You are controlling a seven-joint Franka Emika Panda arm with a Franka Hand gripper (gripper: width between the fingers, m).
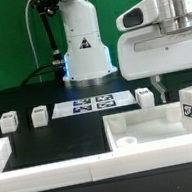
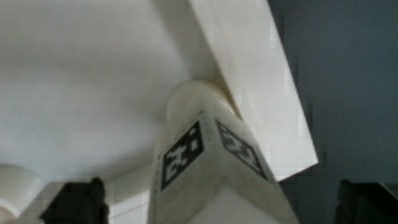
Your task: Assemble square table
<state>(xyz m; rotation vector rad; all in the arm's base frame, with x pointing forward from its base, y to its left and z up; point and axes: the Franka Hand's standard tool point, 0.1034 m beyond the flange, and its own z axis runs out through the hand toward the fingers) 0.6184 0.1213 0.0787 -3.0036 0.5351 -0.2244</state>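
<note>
Gripper [image 2: 217,205]: fingers spread wide, empty, upright leg [image 2: 210,150] between them untouched.
First leg block [image 1: 7,122]: exterior view's left.
Second leg block [image 1: 38,115]: near it.
Marker board [image 1: 90,105]: middle.
Third leg block [image 1: 145,97]: beside the board.
Slab [image 1: 140,129]: exterior view's right, upright leg standing inside its rim.

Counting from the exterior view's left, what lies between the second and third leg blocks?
The marker board lies flat between them; the exterior view shows this.
</note>
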